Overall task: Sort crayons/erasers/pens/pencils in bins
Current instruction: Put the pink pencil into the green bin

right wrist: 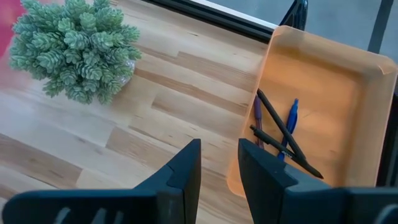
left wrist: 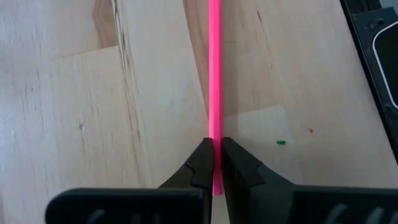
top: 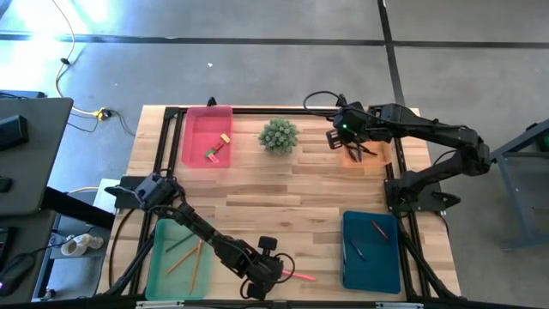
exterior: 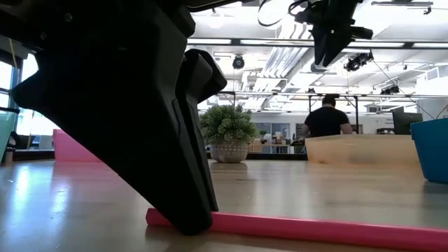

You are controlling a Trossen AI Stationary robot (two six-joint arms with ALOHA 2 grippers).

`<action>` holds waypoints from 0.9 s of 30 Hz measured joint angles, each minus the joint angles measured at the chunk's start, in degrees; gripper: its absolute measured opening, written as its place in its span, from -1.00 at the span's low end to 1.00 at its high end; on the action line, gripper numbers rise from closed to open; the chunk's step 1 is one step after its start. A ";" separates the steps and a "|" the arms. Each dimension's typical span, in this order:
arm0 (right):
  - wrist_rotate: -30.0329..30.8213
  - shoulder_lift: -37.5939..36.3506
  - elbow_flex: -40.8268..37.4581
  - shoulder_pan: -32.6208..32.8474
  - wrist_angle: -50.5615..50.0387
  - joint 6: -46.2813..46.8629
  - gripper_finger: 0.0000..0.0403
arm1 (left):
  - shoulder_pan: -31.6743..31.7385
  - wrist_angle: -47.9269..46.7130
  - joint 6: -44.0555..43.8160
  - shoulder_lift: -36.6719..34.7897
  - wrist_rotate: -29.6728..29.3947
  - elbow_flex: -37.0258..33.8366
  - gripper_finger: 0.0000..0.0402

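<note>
A long pink pencil [top: 298, 276] lies flat on the wooden table near its front edge, and my left gripper [left wrist: 216, 163] is shut on it. My right gripper [right wrist: 219, 149] hangs open and empty above the table's far right. It is beside the orange bin [right wrist: 336, 81], where several pens [right wrist: 281, 129] lie. The green bin [top: 163, 257] at the front left holds orange pencils [top: 182, 256]. Erasers [top: 214, 154] lie in the pink bin [top: 199, 129]. The blue bin [top: 377, 262] has a red crayon [top: 378, 228] and a dark one. My left gripper pinches the pink pencil near one end [left wrist: 215, 134] between its two fingertips, one on each side of the shaft. The fingers slant down from above, tips at the tabletop. The pencil lies flat on the table, a short stub [exterior: 152, 216] sticking out behind the fingers.
A small potted plant [top: 279, 136] stands at the far middle between the pink and orange bins. A black frame [top: 257, 110] runs along the table's edges. A person [exterior: 326, 119] stands in the room beyond the table.
</note>
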 joint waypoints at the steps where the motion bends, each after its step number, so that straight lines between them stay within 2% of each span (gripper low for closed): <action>1: 0.00 0.00 0.00 0.00 -0.22 -0.02 -0.51 | -0.16 -0.04 0.02 -0.05 0.08 -0.04 -0.99; 9: 1.57 0.00 0.00 0.00 -2.75 -0.02 -0.51 | -1.10 -1.67 -1.66 -2.19 -0.62 -0.40 -1.00; 21: 1.68 0.00 0.00 -0.02 -3.44 -0.02 -0.51 | -3.65 -11.34 -5.57 -6.10 -5.05 -0.58 -0.99; 27: 1.70 0.00 0.00 0.00 -3.39 0.05 -0.51 | -4.15 -10.68 -5.97 -6.10 -4.86 -1.92 -0.99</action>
